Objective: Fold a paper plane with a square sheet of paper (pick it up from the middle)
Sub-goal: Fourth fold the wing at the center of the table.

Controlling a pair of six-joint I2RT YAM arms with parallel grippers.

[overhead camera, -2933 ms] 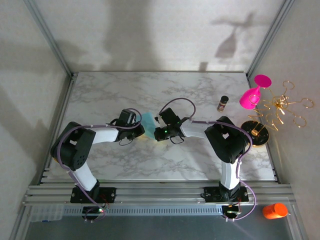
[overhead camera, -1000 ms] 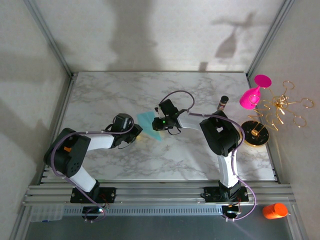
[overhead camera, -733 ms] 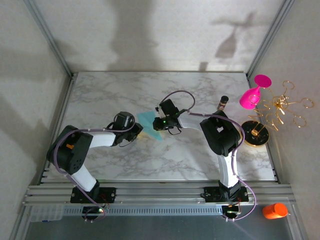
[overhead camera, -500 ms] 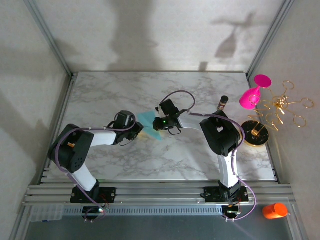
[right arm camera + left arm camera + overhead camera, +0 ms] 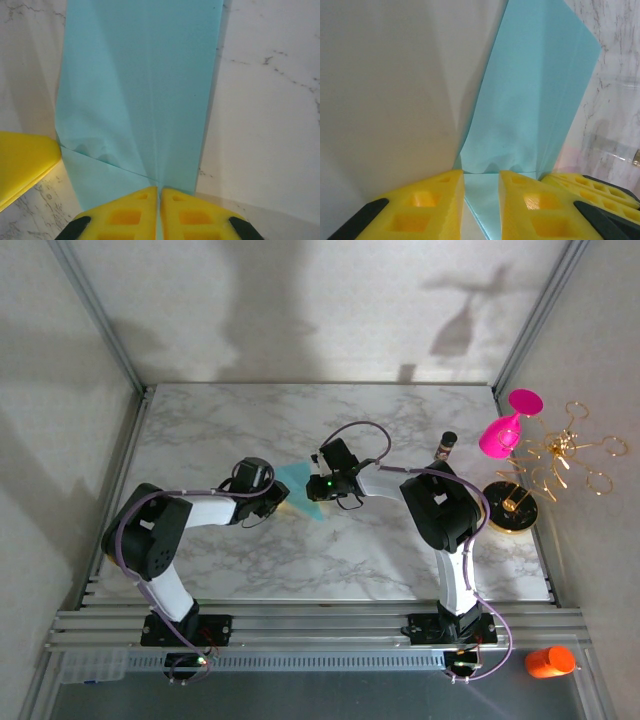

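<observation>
The teal-blue sheet of paper [image 5: 297,483], partly folded into a long pointed shape with a centre crease, lies at mid-table between both grippers. My right gripper [image 5: 313,496] is shut on the centre ridge at the paper's [image 5: 140,85] near end, its jaws [image 5: 159,210] pressed together. My left gripper [image 5: 281,500] sits at the paper's left side. Its yellow fingers [image 5: 427,197] stand a narrow gap apart, with a flat flap of the paper [image 5: 535,100] lying between them, not pinched. The left gripper's finger [image 5: 22,160] touches the paper's edge in the right wrist view.
A pink goblet [image 5: 505,430], a small dark bottle [image 5: 445,446] and a gold wire stand [image 5: 545,475] stand at the table's right edge. An orange object [image 5: 548,661] lies off the table at the front right. Marble table [image 5: 250,430] stretches behind and left.
The left gripper has crept right, up to the paper's left edge. The right gripper and the paper have stayed put over the last second.
</observation>
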